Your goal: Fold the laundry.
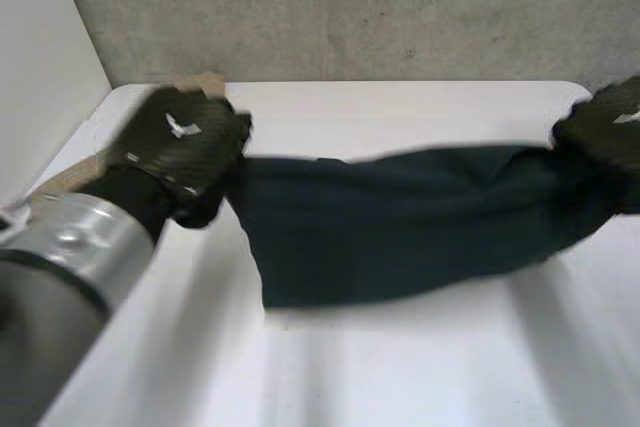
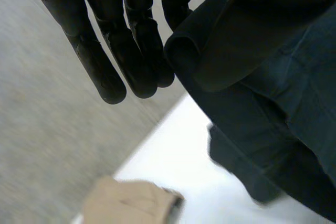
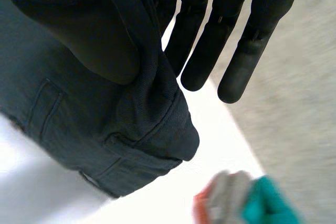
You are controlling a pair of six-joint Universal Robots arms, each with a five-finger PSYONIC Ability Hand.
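Bare robot test bench, by the look of it.
I see a plain white table [image 1: 400, 367] set before a raw concrete wall [image 1: 400, 7], with a white panel [image 1: 40, 47] closing one side.

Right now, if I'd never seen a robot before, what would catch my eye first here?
A dark blue garment is stretched out over the white table. The black left hand pinches one end and the right hand pinches the other. A beige cloth lies at the table's far left corner, beyond the left hand.
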